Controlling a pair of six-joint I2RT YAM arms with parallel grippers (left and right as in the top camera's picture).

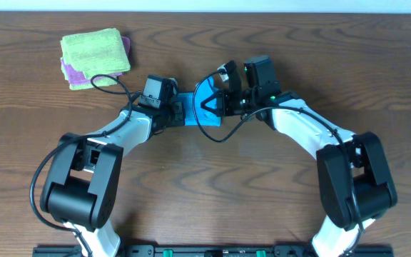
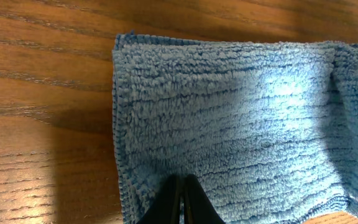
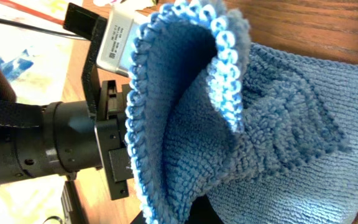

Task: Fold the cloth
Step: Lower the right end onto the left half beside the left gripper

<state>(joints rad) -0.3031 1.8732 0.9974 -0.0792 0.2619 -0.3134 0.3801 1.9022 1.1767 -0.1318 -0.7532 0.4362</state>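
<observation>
Fold only begun: the cloth sits at the centre of the table, its 3 o'clock side raised in the shut right gripper, its 9 o'clock edge lying flat beside the closed left gripper.

Cloth on table centre; folded stack back-left.

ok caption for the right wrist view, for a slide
Right hand holding a raised, curling edge of the cloth over the table
</observation>
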